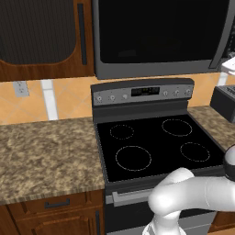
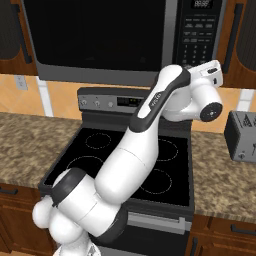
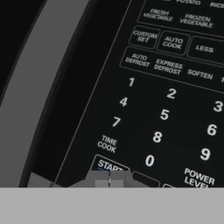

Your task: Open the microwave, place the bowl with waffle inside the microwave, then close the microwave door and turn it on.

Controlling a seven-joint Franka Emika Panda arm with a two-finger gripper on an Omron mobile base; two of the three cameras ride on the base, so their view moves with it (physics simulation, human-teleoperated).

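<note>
The wide black glass microwave door (image 2: 95,37) with its grey vertical bar handle (image 3: 33,92) is seen shut. The hand (image 3: 109,180), clenched and empty, is held at the white-lettered START key (image 3: 109,166). Final step judged: a straight press is required.

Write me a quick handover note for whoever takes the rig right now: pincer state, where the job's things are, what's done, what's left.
Pincer: shut, empty, fingertips together right at the START button on the keypad; whether it is pressing yet cannot be told.
Microwave: above the stove, microwave door closed, grey handle beside the keypad.
Bowl and waffle: can't be made out through the dark glass.
Done: door is shut.
Left: press START and confirm it runs, then pull the arm back.
</note>
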